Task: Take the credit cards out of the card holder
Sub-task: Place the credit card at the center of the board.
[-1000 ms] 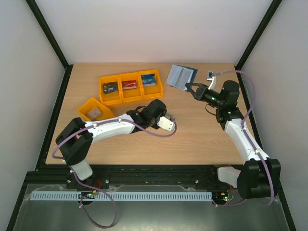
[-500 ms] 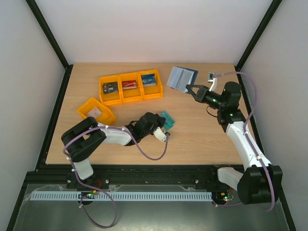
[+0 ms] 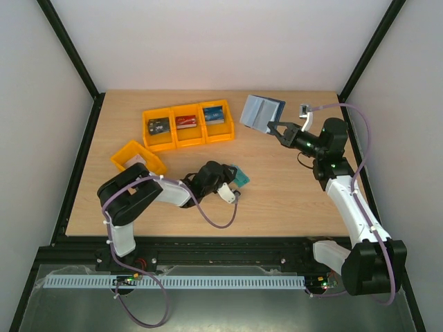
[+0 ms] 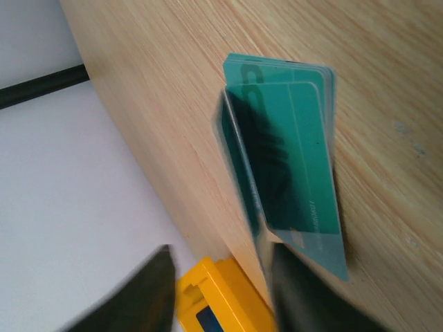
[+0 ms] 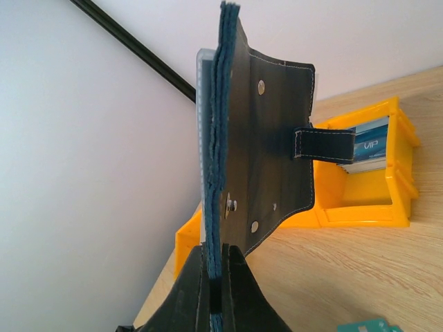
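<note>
Left gripper [image 4: 220, 277] lowered, card holder [image 3: 261, 113] aloft

On the surface [image 3: 291, 200], a row of three bins [image 3: 187, 124] stands side by side at the back left, with cards [image 3: 185, 122] lying in each compartment. A fourth bin [image 3: 138, 159] sits apart, nearer and further left, something in it that is too small to tell. In front of the row, near the middle, a small stack of cards rests on the surface, one of them tilted up, with the left claw [image 3: 232, 185] at its far left end. At the back right, the card holder [image 3: 261, 113] stands upright above the surface, its lower edge between the fingers of the right claw [image 3: 275, 126], well apart from the bins.
</note>
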### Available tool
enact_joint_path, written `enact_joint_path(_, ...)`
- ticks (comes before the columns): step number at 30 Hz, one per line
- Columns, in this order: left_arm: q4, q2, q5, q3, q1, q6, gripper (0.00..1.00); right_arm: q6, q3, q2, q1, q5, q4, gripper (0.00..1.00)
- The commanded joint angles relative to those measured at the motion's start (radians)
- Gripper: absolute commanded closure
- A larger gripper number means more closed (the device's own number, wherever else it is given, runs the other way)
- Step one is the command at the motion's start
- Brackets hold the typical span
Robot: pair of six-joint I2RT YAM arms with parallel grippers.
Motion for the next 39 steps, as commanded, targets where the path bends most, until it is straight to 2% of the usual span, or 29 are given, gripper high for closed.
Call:
enact_joint_path(1,0.044,0.004,0.024,-0.037,-0.007,0.027,0.40,0.006,0.001,-0.026,-0.005,-0.028,0.047,0.98)
enact_joint_path(3,0.044,-0.015,0.005,-0.044,-0.016,0.025,0.24,0.006,0.003,-0.028,-0.005,-0.029,0.045,0.98)
enact_joint_path(7,0.000,-0.063,-0.077,-0.025,-0.041,-0.007,0.09,-0.005,0.005,-0.028,-0.005,-0.032,0.037,0.98)
enact_joint_path(10,-0.153,-0.117,-0.181,0.060,-0.069,-0.103,0.01,-0.015,0.011,-0.028,-0.005,-0.023,0.026,0.98)
enact_joint_path(12,-0.373,-0.151,-0.250,0.168,-0.091,-0.248,0.01,-0.029,0.019,-0.030,-0.005,-0.023,0.009,0.98)
enact_joint_path(14,-0.703,-0.168,-0.256,0.341,-0.109,-0.454,0.01,-0.043,0.032,-0.031,-0.005,-0.026,-0.012,0.98)
enact_joint_path(16,-1.059,-0.171,-0.166,0.525,-0.111,-0.658,0.01,-0.076,0.051,-0.029,-0.005,-0.041,-0.042,0.98)
enact_joint_path(18,-1.321,-0.189,-0.043,0.644,-0.110,-0.800,0.01,-0.112,0.074,-0.025,-0.005,-0.065,-0.078,0.98)
enact_joint_path(22,-1.598,-0.258,0.194,0.688,-0.079,-0.992,0.01,-0.171,0.109,-0.026,-0.003,-0.139,-0.141,0.98)
enact_joint_path(25,-1.631,-0.309,0.385,0.696,0.021,-1.121,0.01,-0.194,0.103,-0.043,0.005,-0.183,-0.157,0.98)
enact_joint_path(28,-1.616,-0.360,0.617,0.745,0.205,-1.229,0.01,-0.211,0.086,-0.064,0.028,-0.198,-0.157,0.98)
enact_joint_path(30,-1.545,-0.386,0.783,0.759,0.349,-1.327,0.01,-0.210,0.075,-0.071,0.054,-0.210,-0.144,0.98)
enact_joint_path(33,-1.348,-0.414,1.055,0.699,0.551,-1.539,0.01,-0.195,0.065,-0.067,0.126,-0.215,-0.098,0.98)
enact_joint_path(36,-1.164,-0.426,1.240,0.616,0.610,-1.729,0.01,-0.132,0.041,-0.057,0.200,-0.225,0.015,0.98)
enact_joint_path(39,-1.092,-0.425,1.351,0.583,0.611,-1.809,0.01,-0.087,0.025,-0.043,0.262,-0.200,0.107,0.98)
